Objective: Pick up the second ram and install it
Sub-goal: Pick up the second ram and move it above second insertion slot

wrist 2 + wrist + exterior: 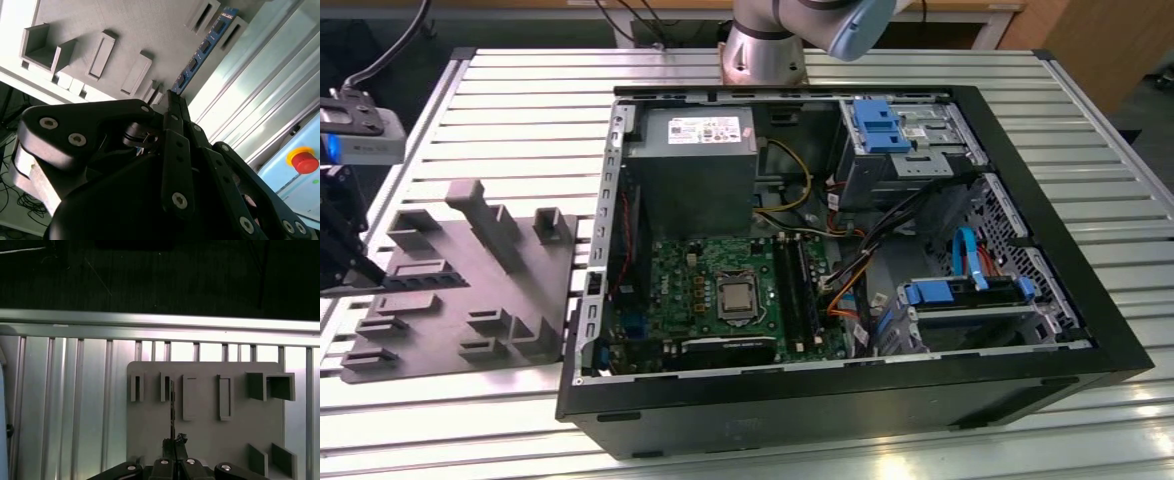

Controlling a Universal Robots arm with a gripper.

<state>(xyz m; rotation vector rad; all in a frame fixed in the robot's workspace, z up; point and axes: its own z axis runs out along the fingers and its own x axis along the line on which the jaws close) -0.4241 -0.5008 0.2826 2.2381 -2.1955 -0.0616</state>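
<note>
The second ram (202, 47) is a thin blue-green board seen nearly edge-on in the first wrist view, with its blue face showing in the second. Its far end is in the air above the grey fixture plate (150, 25). In the first wrist view the ram (172, 410) runs as a dark line from beside a narrow slot to my fingertips. My gripper (173, 98) is shut on the ram's near end, the black fingers (169, 445) pressed together around it. In the exterior view the gripper (350, 262) hangs at the view's far left, over the outer edge of the fixture plate (454, 290).
An open computer case (854, 250) lies on the slatted aluminium table (520, 90), right of the fixture in the exterior view. Inside are the green motherboard (707, 270) with long black slots (795, 290), cables and blue drive brackets. A red stop button (303, 161) sits beyond the table.
</note>
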